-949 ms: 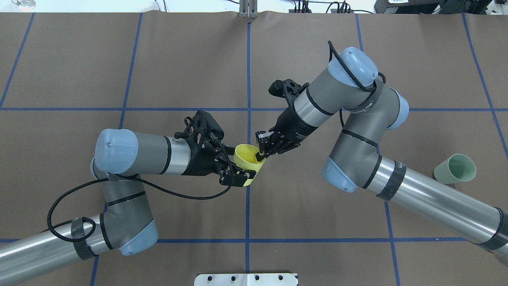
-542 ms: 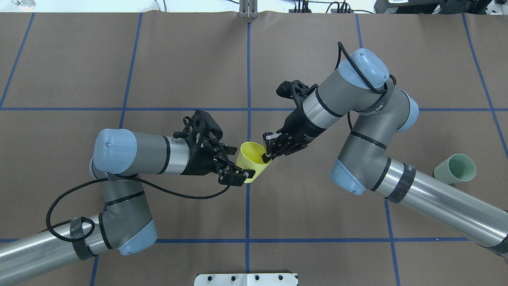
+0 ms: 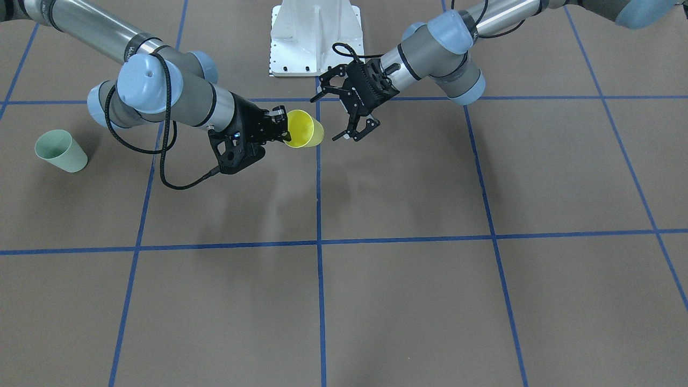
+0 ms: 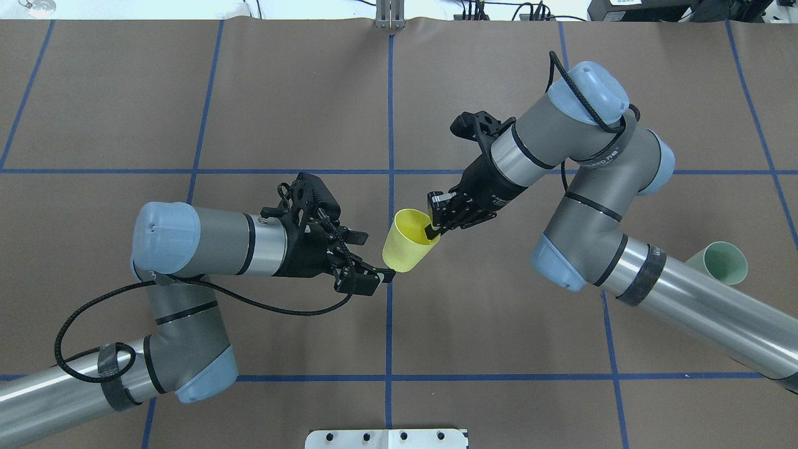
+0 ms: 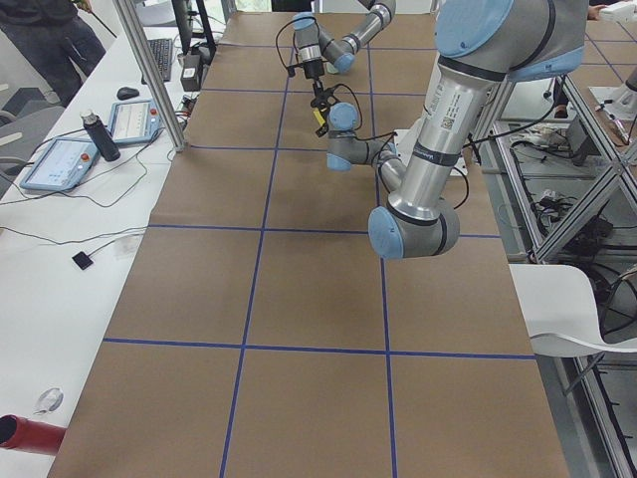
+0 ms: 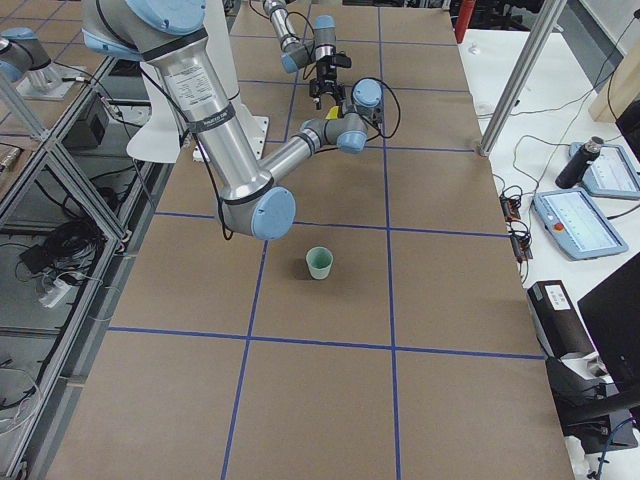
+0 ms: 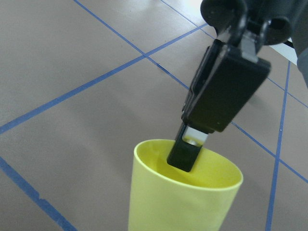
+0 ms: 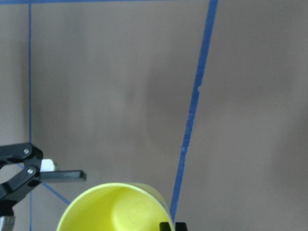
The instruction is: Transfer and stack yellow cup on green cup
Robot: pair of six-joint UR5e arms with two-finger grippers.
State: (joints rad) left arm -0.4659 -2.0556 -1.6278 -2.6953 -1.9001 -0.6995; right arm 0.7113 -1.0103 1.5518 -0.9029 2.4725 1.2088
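Note:
The yellow cup [image 4: 406, 242] hangs tilted above the table's middle. My right gripper [image 4: 431, 232] is shut on its rim, with one finger inside the cup. This shows in the left wrist view, where a black finger [image 7: 219, 91] dips into the cup [image 7: 185, 192]. My left gripper [image 4: 374, 255] is open and empty just left of the cup, apart from it. In the front view the cup [image 3: 305, 129] sits between the right gripper [image 3: 278, 126] and the spread left gripper [image 3: 327, 117]. The green cup [image 4: 722, 263] stands upright at the far right, partly hidden by my right arm, and it also shows in the front view [image 3: 60, 151].
A brown table cover with blue tape grid lines [image 4: 389, 125] spans the workspace. The white robot base plate [image 3: 314, 37] lies between the arms. My right forearm [image 4: 698, 312] passes close to the green cup. Tablets and cables [image 6: 585, 215] lie on a side table.
My left gripper has stayed open near the yellow cup and barely moved. My right gripper, shut on the rim, has moved the cup a little to the right.

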